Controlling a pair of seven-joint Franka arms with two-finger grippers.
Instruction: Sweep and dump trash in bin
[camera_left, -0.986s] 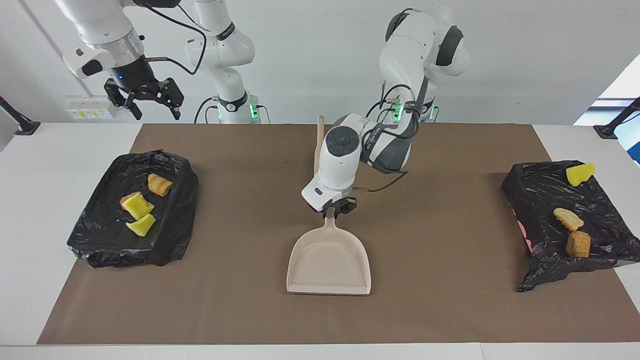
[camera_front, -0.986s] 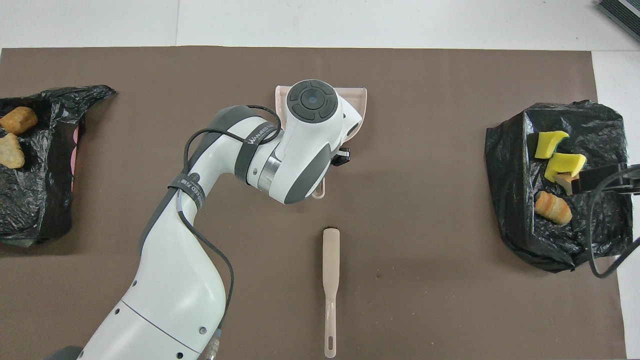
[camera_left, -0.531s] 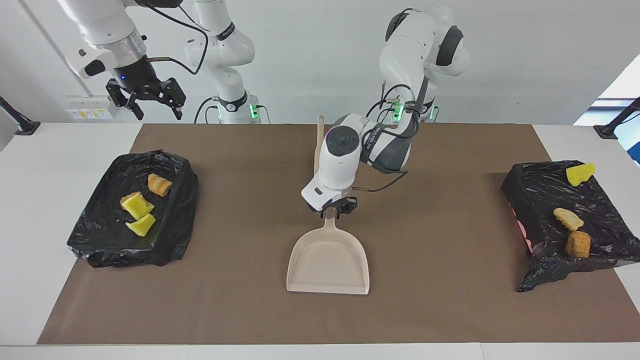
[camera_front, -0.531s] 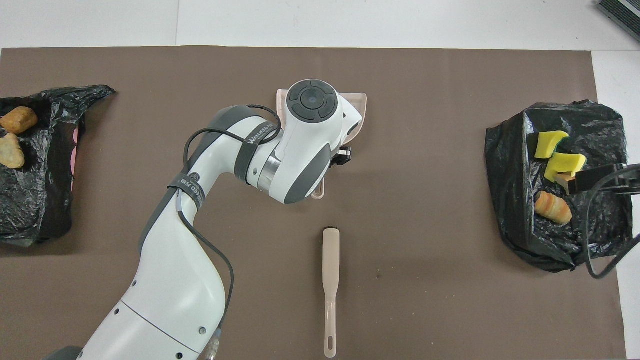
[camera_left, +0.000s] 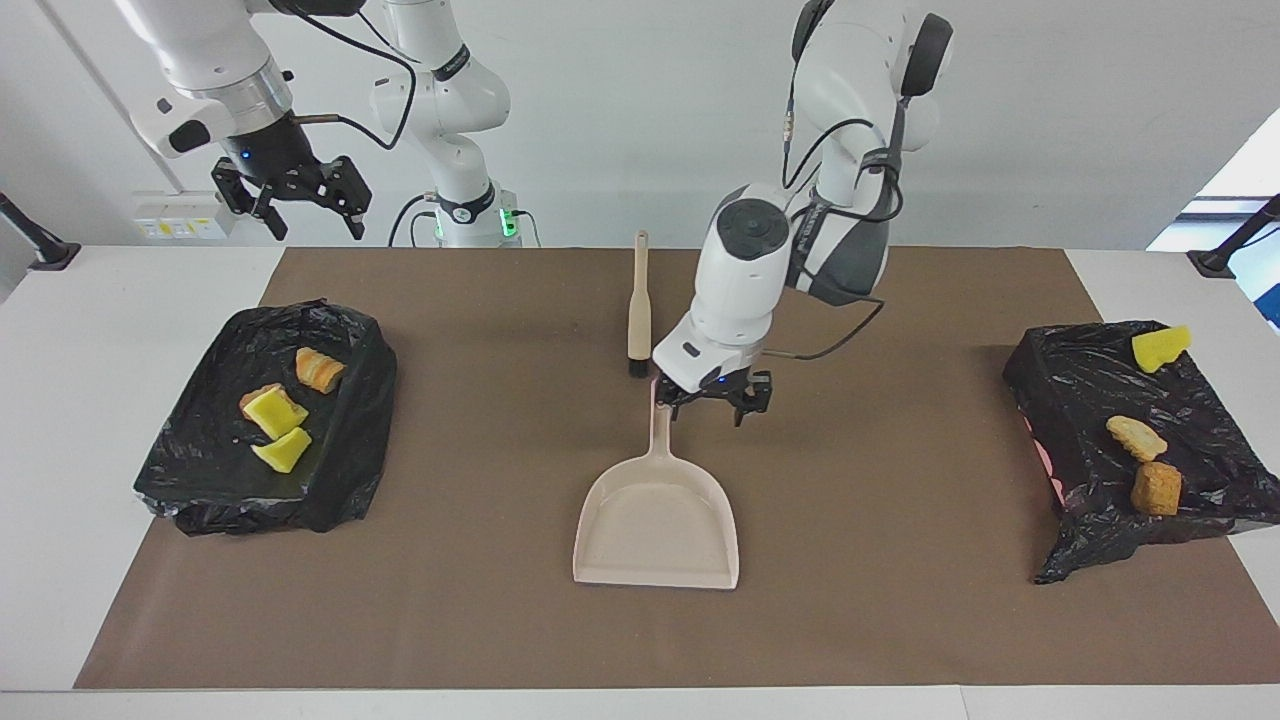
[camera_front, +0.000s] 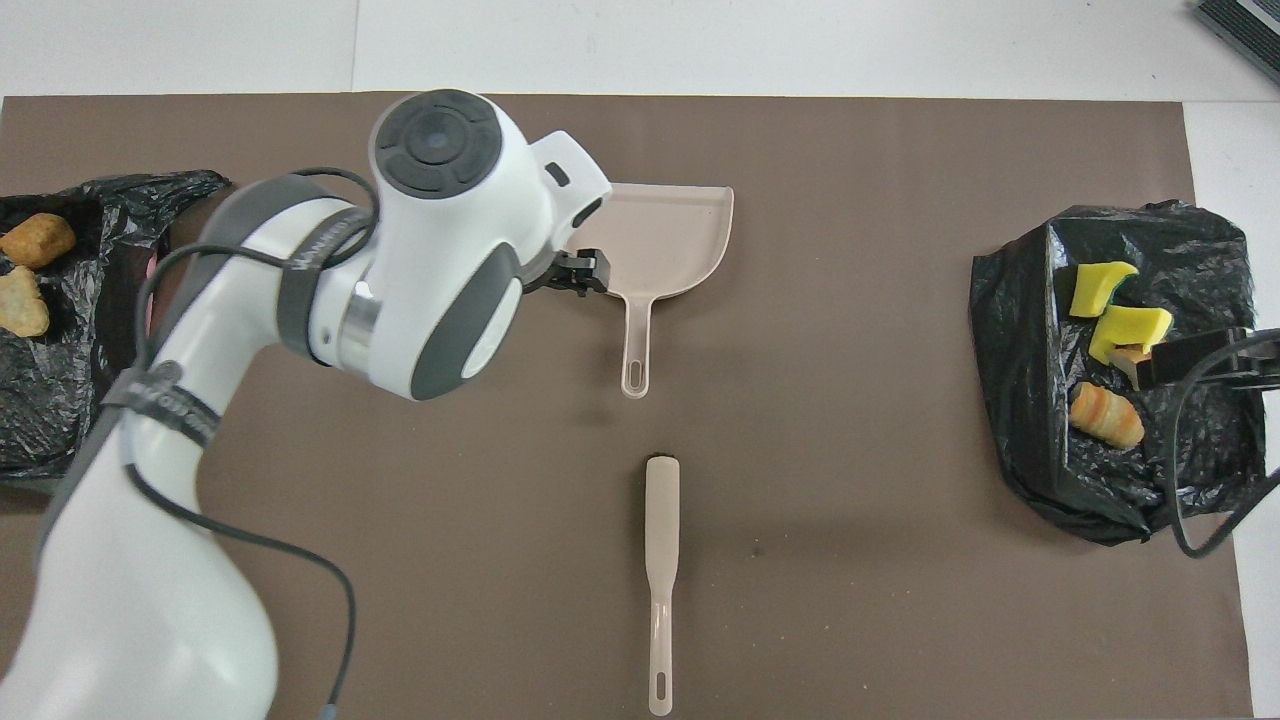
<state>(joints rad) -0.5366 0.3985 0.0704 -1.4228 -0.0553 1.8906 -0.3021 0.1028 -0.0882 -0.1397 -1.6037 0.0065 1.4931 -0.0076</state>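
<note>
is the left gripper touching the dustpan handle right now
Apart. In the facing view the left gripper hangs open just above and beside the dustpan handle, fingertips clear of it; the overhead view shows the whole handle uncovered.

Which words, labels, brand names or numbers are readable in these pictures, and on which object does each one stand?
Dark band on the left arm's forearm: white lettering is printed there, but it is too blurred and foreshortened to read.
Lower band on the same arm: a round logo and some letters, not readable.
Wall sockets panel: small yellow stickers, too small to read.
Dustpan, brush, black bags: no text visible.
</note>
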